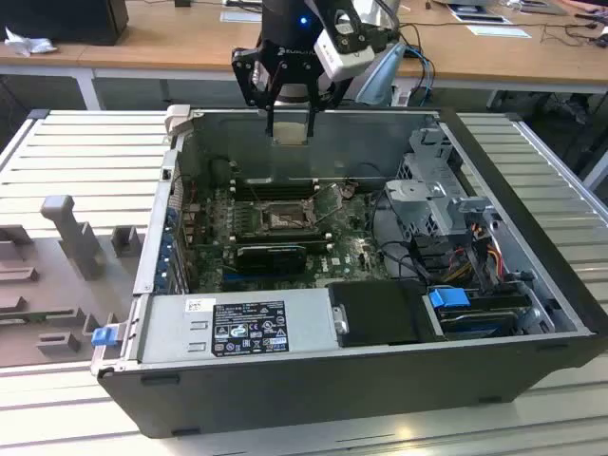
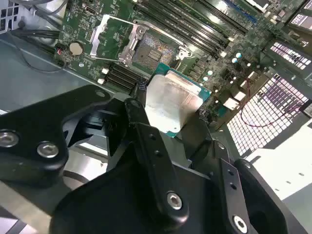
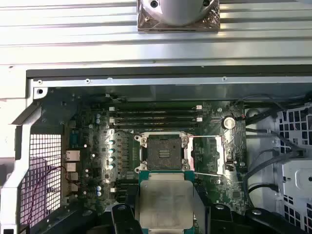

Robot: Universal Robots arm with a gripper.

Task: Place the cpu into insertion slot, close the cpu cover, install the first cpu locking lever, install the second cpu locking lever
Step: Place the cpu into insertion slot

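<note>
My gripper (image 1: 290, 122) hangs over the inside of the open computer case (image 1: 532, 190), shut on the cpu (image 1: 290, 134), a thin square chip with a dull silver top. Both wrist views show the cpu (image 2: 171, 100) (image 3: 165, 202) pinched at two opposite edges between the black fingers (image 2: 138, 113), high above the board. Below it lies the insertion slot (image 3: 163, 150) (image 2: 155, 53) (image 1: 281, 219), uncovered, its contact field bare. The cpu cover (image 3: 206, 155) (image 2: 108, 35) is swung open and lies beside the slot. A thin wire locking lever (image 3: 214, 173) stands unlatched next to it.
Memory slots (image 3: 156, 116) run along the slot's far side. Black cables (image 3: 265, 161) and a drive cage (image 1: 437, 195) crowd the exterior view's right. A power supply (image 1: 237, 328) fills the near edge. Grey fixtures (image 1: 76, 237) stand on the table at the exterior view's left.
</note>
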